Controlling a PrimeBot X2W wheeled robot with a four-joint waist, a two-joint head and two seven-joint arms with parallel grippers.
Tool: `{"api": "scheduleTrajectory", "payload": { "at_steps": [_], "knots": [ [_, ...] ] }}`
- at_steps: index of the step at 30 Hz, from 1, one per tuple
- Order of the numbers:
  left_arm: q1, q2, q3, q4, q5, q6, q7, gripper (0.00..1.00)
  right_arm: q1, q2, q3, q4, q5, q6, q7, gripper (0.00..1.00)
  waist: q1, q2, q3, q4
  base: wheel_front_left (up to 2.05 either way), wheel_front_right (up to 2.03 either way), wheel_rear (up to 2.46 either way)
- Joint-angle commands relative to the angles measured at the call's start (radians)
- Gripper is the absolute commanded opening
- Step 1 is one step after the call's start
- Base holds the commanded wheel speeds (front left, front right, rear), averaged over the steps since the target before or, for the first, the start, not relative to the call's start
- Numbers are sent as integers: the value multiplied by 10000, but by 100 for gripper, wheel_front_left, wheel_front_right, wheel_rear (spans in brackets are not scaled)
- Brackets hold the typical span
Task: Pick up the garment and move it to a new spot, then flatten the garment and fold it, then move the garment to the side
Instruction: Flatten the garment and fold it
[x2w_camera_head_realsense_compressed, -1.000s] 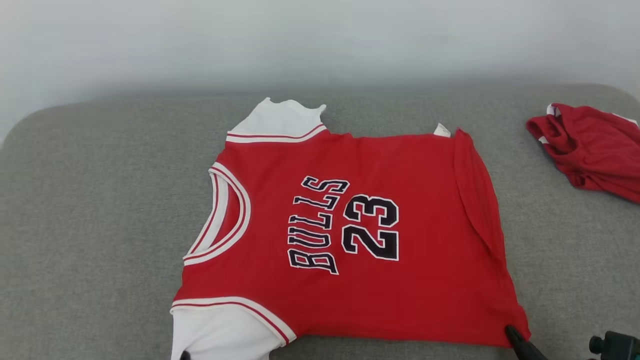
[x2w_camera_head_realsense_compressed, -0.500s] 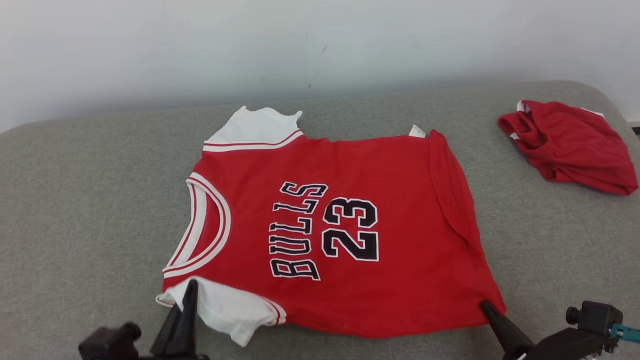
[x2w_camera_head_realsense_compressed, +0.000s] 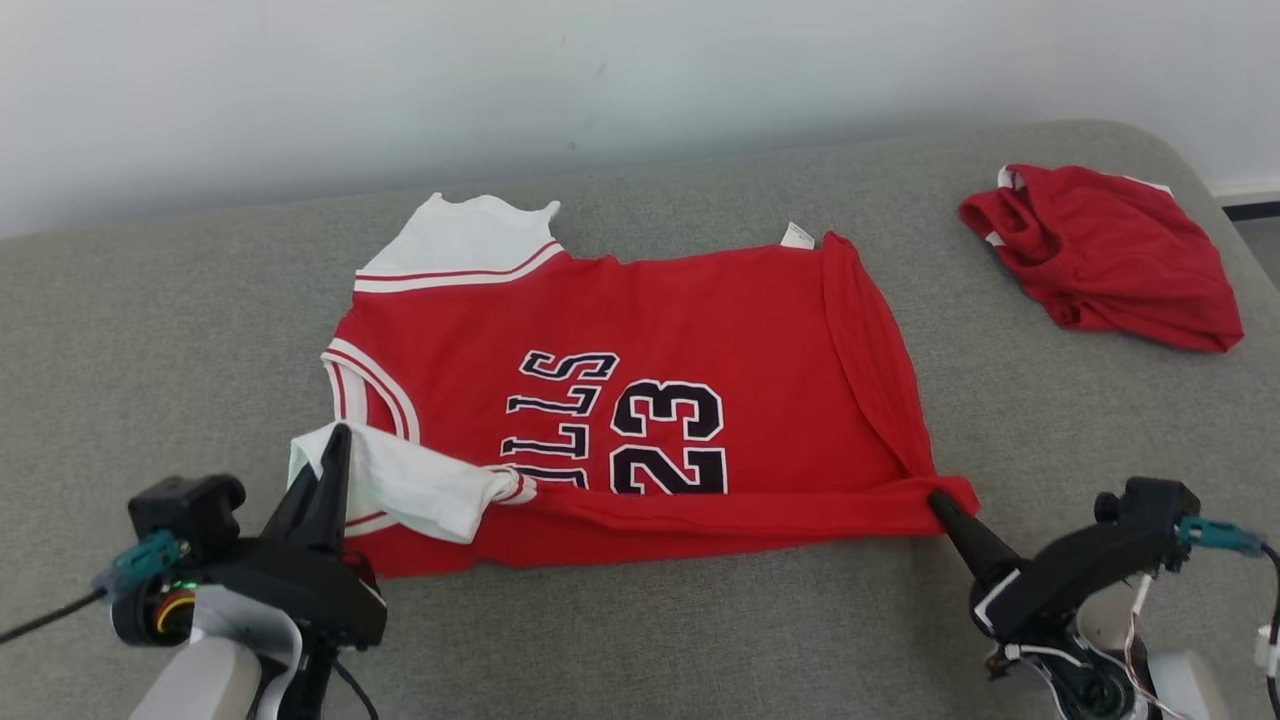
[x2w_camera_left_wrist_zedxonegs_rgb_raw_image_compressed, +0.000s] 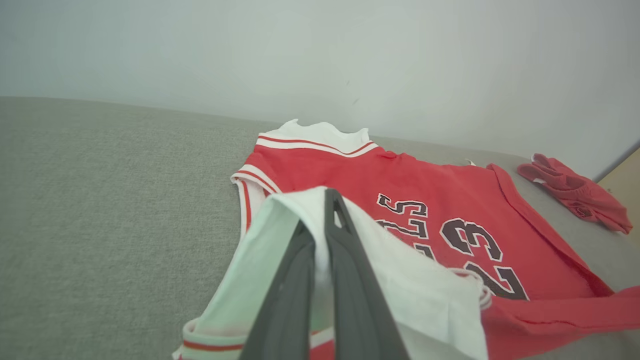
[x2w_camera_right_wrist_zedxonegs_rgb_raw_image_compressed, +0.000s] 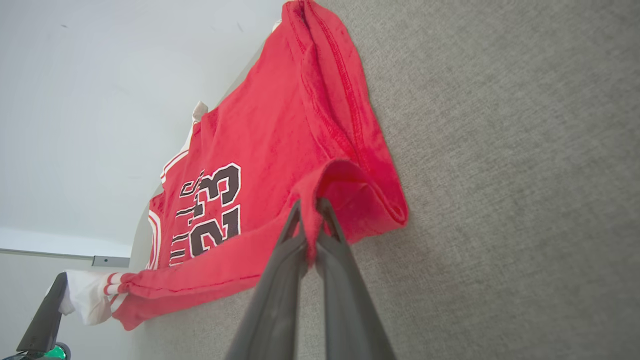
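Garment: one red jersey (x2w_camera_head_realsense_compressed: 700, 330), white-sleeved, lettered BULLS 23. It lies near the middle of the grey cushioned surface (x2w_camera_head_realsense_compressed: 150, 320), collar to our left and hem to our right. The near edge is lifted and rolled partway over the print.

Left gripper (x2w_camera_head_realsense_compressed: 337, 435): shut on the near white sleeve (x2w_camera_head_realsense_compressed: 420, 485). In the left wrist view the cloth is pinched between the fingers and draped around them.

Right gripper (x2w_camera_head_realsense_compressed: 937, 498): clamped on the near hem corner (x2w_camera_right_wrist_zedxonegs_rgb_raw_image_compressed: 350, 190), with a ridge of red fabric caught between the fingertips.

Step in hand, as we judge it: the lengthwise fold, near edge carried over to the middle of the jersey.

Handling notes:
- We should move both grippers at matching height and pace, so the lifted edge runs straight and lightly taut.
- We should land the near sleeve by the collar.
- We should land the hem corner about halfway along the hem.
- We should lower fully before letting go.
- The hem strip is doubled over on itself, so it may leave a bulky crease.

Also present: second red garment (x2w_camera_head_realsense_compressed: 1100, 250), crumpled, well apart at far right.
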Motion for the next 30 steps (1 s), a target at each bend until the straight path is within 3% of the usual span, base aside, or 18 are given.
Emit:
{"api": "scheduleTrajectory", "payload": {
  "at_steps": [1,9,11,12,13,14,15,16,24,30],
  "knots": [
    [-393,-51,-57,386,68,-159,-27,0,-305,29,41,260,-105,-28,-18,0,-1,-1,116,-75,0,0,0],
    [-1405,-274,-233,2053,172,-604,-324,0,-1503,3,184,1434,-194,-28,-436,0,-1,-1,241,-183,0,0,0],
    [-1592,-301,-248,2386,189,-705,-436,0,-1781,-27,234,1675,-240,-28,-655,39,-1,-1,278,-200,0,0,0],
    [-1667,-328,-255,2533,197,-756,-490,0,-1898,-84,255,1794,-329,-28,-830,95,-1,-1,291,-198,0,0,0],
    [-1743,-342,-277,2670,260,-779,-562,4,-1991,-111,285,1923,-378,-30,-956,100,-1,-1,300,-188,0,0,0],
    [-1802,-369,-305,2777,302,-779,-639,78,-2055,-126,347,2009,-404,-28,-1064,100,-1,-1,303,-174,0,0,0],
    [-1802,-369,-305,2777,302,-779,-639,78,-2055,-126,347,2009,-404,-28,-1064,100,-1,-1,303,-174,0,0,0],
    [-1853,-408,-318,2882,344,-778,-715,100,-2116,-157,420,2078,-412,-28,-1165,100,-1,-1,306,-158,0,0,0],
    [-1608,-429,-178,3014,562,-788,-1162,100,-1808,-748,1124,1855,-361,-28,-1959,100,-1,-1,207,3,0,0,0],
    [-592,-356,73,2265,747,-485,-1276,100,-1103,-1372,1571,1398,-523,-28,-2519,100,-1,-1,86,161,0,0,0]
  ]
}}
